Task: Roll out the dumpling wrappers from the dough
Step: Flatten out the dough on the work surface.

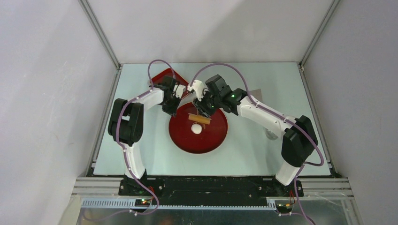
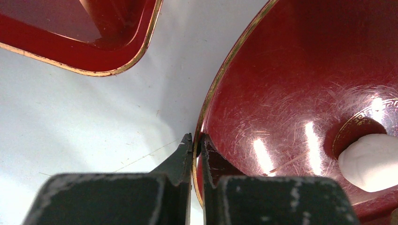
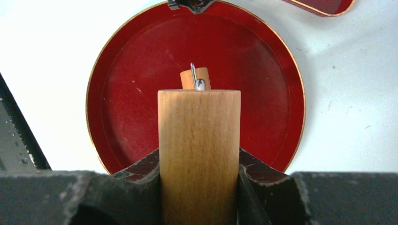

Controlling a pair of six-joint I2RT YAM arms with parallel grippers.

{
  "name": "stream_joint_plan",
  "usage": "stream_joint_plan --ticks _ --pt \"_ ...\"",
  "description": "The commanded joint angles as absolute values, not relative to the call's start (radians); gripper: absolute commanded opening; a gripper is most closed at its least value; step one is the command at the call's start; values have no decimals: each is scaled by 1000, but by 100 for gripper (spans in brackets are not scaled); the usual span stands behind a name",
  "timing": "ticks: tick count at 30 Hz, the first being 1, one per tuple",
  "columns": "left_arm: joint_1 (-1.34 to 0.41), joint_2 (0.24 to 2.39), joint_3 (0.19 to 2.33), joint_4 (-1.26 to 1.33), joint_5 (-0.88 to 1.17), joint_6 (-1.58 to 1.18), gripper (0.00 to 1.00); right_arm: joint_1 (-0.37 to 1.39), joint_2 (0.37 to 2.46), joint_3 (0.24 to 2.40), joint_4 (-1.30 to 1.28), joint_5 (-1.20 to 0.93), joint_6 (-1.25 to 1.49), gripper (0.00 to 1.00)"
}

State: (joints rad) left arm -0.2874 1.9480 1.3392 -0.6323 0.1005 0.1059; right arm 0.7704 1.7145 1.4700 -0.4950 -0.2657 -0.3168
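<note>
A white lump of dough lies in the middle of a round red plate; in the left wrist view the dough shows at the right edge. No dumpling wrappers are in view. My left gripper is shut on the plate's gold rim, one finger outside and one inside, with the left gripper at the plate's far-left side. My right gripper is shut on a wooden rolling pin, held just behind and above the dough. The pin hides the dough in the right wrist view, where the right gripper hangs over the plate.
A red square tray stands at the back left, close to the plate; its corner shows in the left wrist view. A small pale round object sits on the table beside the right arm. Metal frame posts border the table.
</note>
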Motion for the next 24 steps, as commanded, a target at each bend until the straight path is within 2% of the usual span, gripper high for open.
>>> stream_joint_plan --ticks 1,13,24 --pt "-284 1980 1355 -631 84 118 0 798 1710 1488 -451 -287 -325 0" --pt "-278 1977 1355 -631 92 118 0 821 1696 1428 -386 -324 -314 0" --pt "-276 1977 1354 -631 95 117 0 814 1790 1503 -440 -325 -338 0"
